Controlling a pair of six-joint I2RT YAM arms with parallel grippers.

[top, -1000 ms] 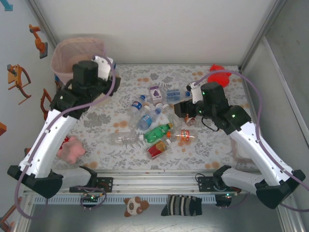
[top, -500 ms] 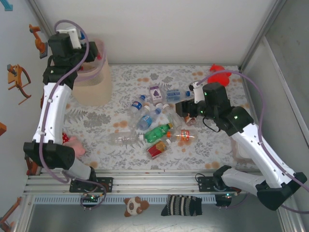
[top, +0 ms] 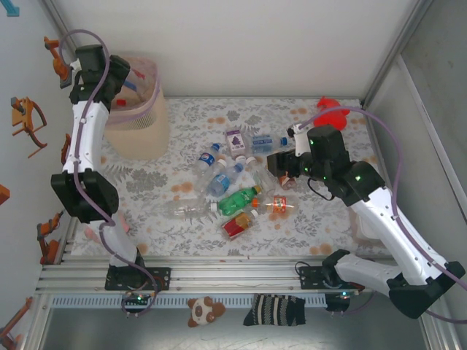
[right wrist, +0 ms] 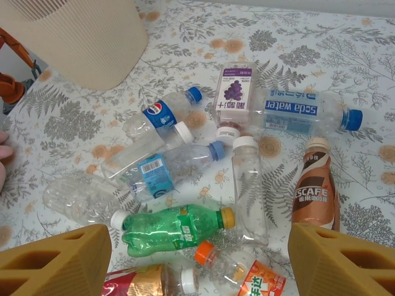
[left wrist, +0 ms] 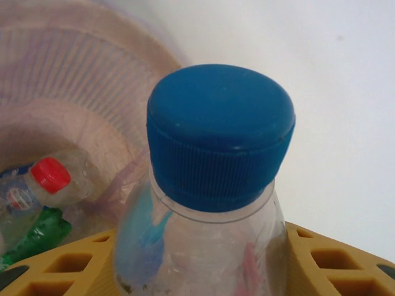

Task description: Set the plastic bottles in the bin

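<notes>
So the blue-capped bottle [left wrist: 219, 142] is pinched just below its cap by the left gripper [left wrist: 197, 277], cap poking out past the fingers. It's hanging over the mouth of the bin [top: 142, 131], and you can see a red-capped bottle [left wrist: 52, 179] down in there. I reckon it just needs letting go, since the opening sits right below. The other bottles [right wrist: 179, 228] lie heaped on the table [right wrist: 370, 55] under the right gripper [right wrist: 197, 259], which is spread wide and holding nothing.
</notes>
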